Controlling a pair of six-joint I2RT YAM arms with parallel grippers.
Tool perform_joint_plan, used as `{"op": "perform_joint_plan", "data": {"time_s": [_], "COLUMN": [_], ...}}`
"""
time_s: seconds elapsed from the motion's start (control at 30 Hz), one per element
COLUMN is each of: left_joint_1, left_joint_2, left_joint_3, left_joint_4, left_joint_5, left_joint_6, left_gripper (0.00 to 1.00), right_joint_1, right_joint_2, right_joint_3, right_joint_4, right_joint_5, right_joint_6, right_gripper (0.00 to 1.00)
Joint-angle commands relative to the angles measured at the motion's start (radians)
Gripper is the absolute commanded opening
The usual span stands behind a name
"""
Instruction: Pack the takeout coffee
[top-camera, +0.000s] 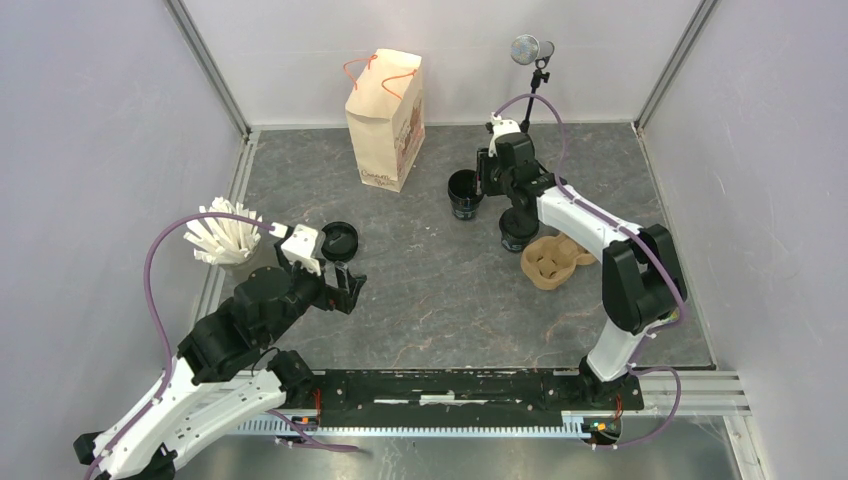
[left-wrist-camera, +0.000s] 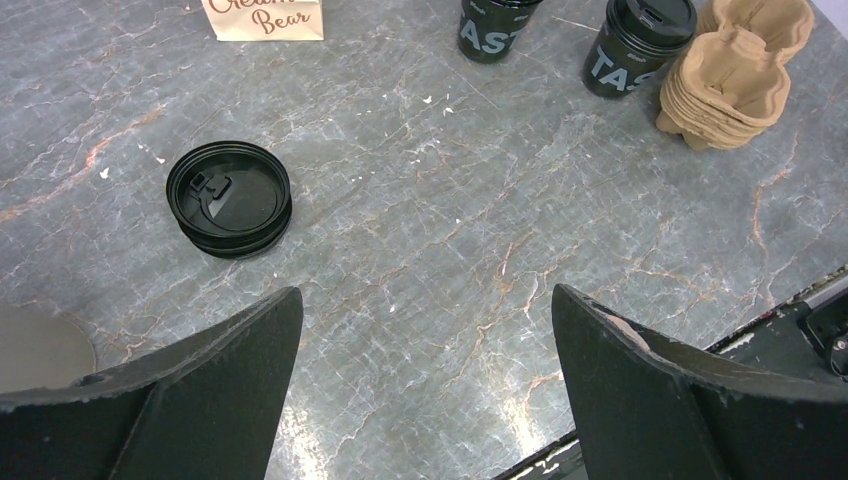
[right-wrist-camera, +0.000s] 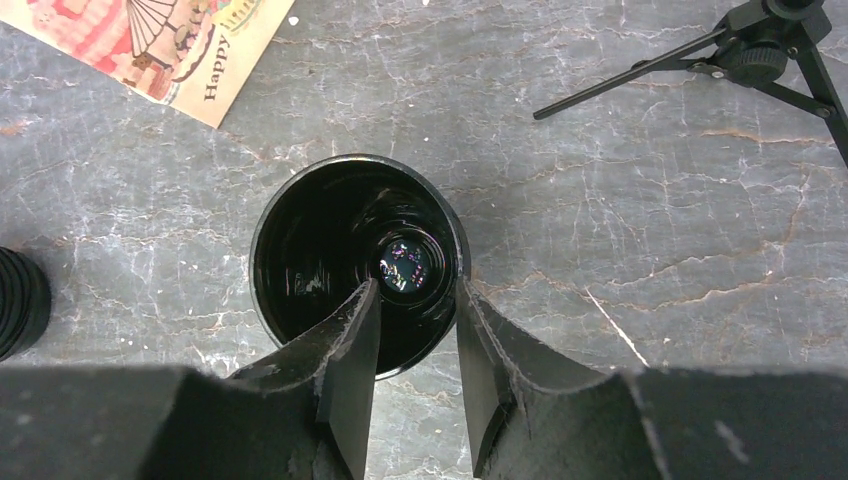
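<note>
Black lidless coffee cup (right-wrist-camera: 320, 240) stands upright on the bench (right-wrist-camera: 620, 200), near the paper bag (right-wrist-camera: 150, 40). Right hand (right-wrist-camera: 418, 292) is half-narrowed over the cup's near rim, with a gap still showing and no firm pinch evident. Left hand (left-wrist-camera: 425, 380) is spread wide and empty. Recommended: seat one finger inside the wall, close gently to avoid crushing, and keep the cup upright.

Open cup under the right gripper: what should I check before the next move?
1. Open cup upright, lidless: ok.
2. Right gripper gripping its rim: cannot tell.
3. Left gripper open and empty: ok.
4. Black lid lying free, nothing on it: ok.
5. Lidded cup clear of the lift path: cannot tell.
6. Paper bag standing upright: ok.
</note>
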Motion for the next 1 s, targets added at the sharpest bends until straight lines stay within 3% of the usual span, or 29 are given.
{"op": "perform_joint_plan", "data": {"time_s": [0.0,0.2,0.5,0.73,0.87,0.97], "left_joint_1": [0.0,0.0,0.0,0.002,0.002,0.002], "left_joint_2": [0.011,0.016,0.021,0.029,0.033,0.032], "left_joint_3": [-0.006,-0.006,-0.005,-0.005,-0.004,-0.006], "left_joint_4": [0.014,0.014,0.014,0.013,0.013,0.013], "left_joint_5": [0.01,0.009,0.008,0.011,0.012,0.011], "left_joint_6": [0.071,0.075,0.076,0.078,0.077,0.078], "left_gripper": [1.0,1.0,1.0,1.0,1.0,1.0], "right_joint_1": [0.001,0.001,0.001,0.001,0.001,0.001], "right_joint_2": [0.017,0.03,0.043,0.004,0.002,0.009], "right_joint_3": [0.046,0.048,0.064,0.06,0.06,0.062], "right_joint_4": [0.016,0.008,0.011,0.023,0.037,0.032], "right_joint_5": [0.033,0.063,0.055,0.058,0.048,0.042], "right_joint_6": [-0.012,-0.029,-0.048,-0.031,-0.035,-0.034], "right_gripper": [0.4,0.4,0.19,0.25,0.06,0.0]}}
